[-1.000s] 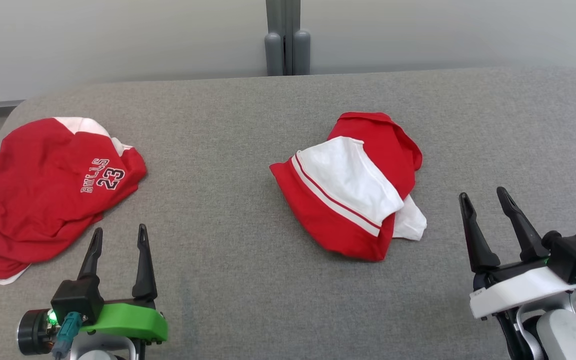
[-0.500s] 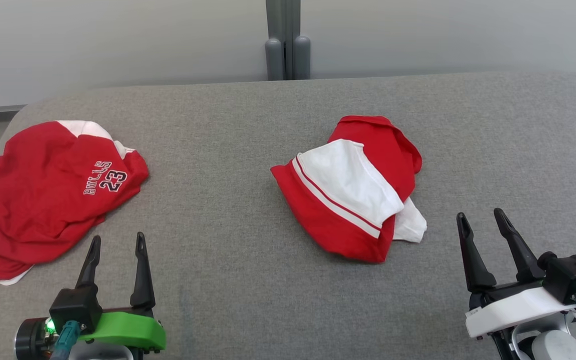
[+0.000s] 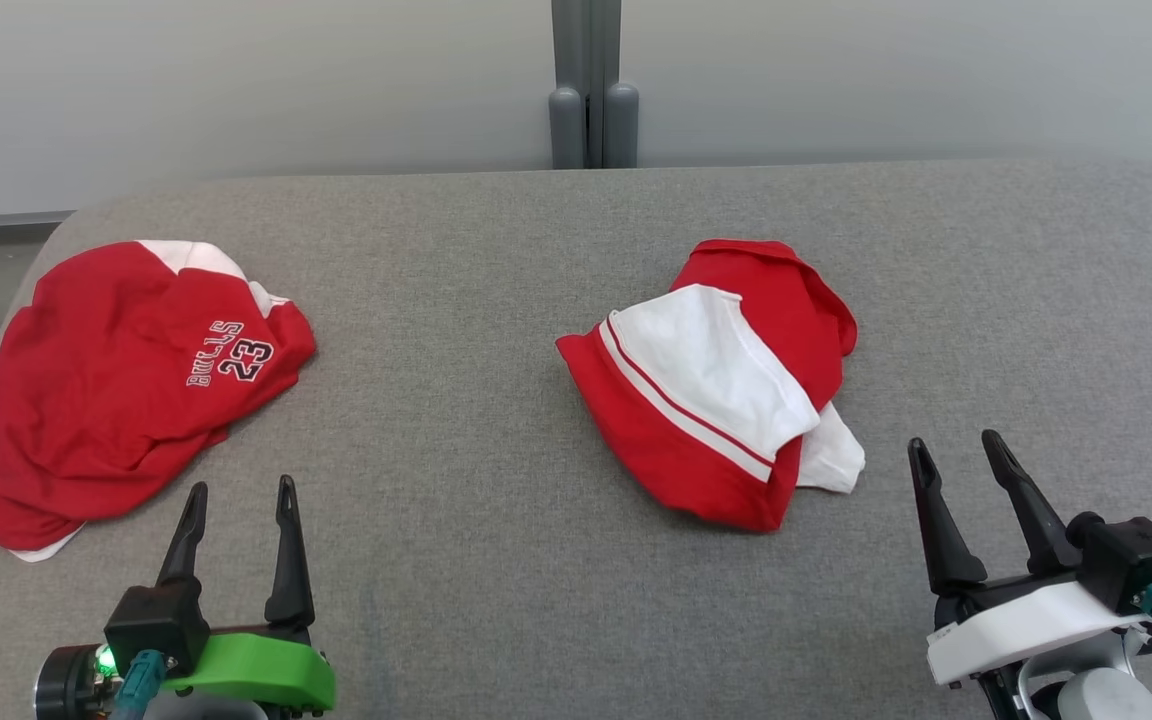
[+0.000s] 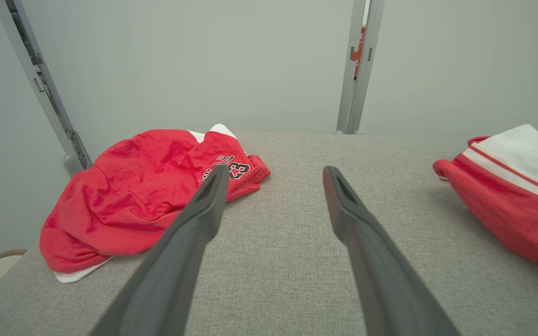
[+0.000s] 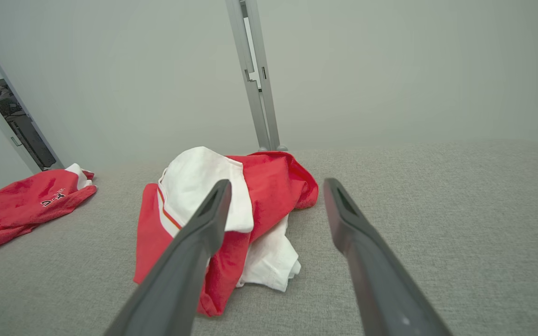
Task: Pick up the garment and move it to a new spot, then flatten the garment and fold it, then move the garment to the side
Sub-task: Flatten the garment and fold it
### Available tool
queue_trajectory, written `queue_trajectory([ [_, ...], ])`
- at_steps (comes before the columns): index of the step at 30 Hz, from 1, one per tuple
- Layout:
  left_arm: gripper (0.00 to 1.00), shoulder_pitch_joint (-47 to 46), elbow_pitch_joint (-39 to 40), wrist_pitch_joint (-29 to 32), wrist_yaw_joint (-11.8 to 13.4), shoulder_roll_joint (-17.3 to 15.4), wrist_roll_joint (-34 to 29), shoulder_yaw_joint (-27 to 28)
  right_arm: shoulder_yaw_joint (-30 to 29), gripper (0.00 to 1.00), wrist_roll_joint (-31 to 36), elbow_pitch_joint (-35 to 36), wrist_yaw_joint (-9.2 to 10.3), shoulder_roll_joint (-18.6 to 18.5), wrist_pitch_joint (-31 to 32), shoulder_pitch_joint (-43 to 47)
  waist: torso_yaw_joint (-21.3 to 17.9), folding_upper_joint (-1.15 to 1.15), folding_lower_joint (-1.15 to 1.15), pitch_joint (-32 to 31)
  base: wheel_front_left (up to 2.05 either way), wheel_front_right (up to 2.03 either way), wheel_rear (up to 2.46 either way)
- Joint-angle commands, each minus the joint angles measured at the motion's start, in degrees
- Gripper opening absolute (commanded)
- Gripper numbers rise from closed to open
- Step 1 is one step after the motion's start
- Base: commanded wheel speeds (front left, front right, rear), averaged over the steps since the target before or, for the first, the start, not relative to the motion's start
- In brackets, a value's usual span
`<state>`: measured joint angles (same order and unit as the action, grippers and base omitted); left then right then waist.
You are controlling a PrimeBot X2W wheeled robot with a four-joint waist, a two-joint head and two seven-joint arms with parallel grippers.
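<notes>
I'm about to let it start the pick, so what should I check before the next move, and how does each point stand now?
1. Left gripper open and empty: ok.
2. Right gripper open and empty: ok.
3. Both grippers apart from the cloth: ok.
4. Red-and-white garment lies free on the grey table, nothing on it: ok.
5. That garment flattened: not ok, it is bunched up.
6. Whether it or the Bulls 23 garment is the target: cannot tell.
</notes>
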<state>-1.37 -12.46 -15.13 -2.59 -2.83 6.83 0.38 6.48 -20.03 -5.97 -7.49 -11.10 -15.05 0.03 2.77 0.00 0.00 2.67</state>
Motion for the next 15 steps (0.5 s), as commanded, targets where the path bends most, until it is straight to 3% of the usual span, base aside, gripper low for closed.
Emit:
queue_trajectory([
  [1, 1.0, 0.74, 0.06, -0.04, -0.36, -0.12, -0.13, 0.14, 0.12, 1.0, 0.06, -0.25, 0.0, -0.02, -0.19, 0.62, 0.02, 0.0, 0.0, -0.05, 0.0, 0.0, 0.0],
  [15, 1.0, 0.98, 0.05, -0.04, -0.15, -0.12, 0.21, -0.2, 0.95, 1.0, -0.32, -1.31, 0.0, -0.12, -0.19, 0.09, 0.07, 0.0, 0.0, -0.04, 0.0, 0.0, 0.0],
])
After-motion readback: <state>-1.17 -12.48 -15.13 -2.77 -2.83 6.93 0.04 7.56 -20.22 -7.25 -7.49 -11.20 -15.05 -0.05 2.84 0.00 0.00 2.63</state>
